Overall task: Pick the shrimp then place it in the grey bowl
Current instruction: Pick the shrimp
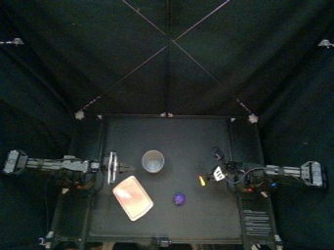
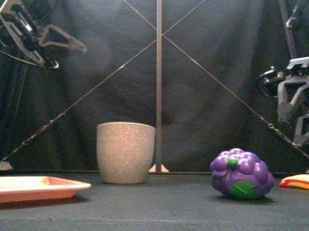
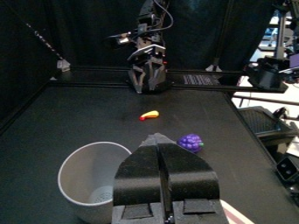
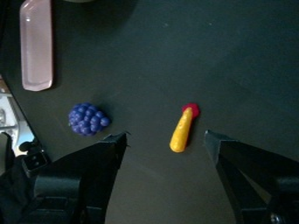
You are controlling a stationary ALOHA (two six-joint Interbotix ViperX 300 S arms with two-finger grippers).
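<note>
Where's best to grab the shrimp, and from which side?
Grip the shrimp across its narrow yellow middle, coming down from above with the right end effector. It lies flat, long and slim, and the open jaws line up across its width.

This is a robot-lab test booth. Black curtains (image 1: 78, 59) fill the upper half of the top view and a small black table (image 1: 170, 137) fills the lower half. The left arm (image 1: 53, 166) enters at mid-left and the right arm (image 1: 287, 174) at mid-right. The props are toys: purple grapes (image 1: 181, 199) and a pink tray (image 1: 133, 198).
</note>
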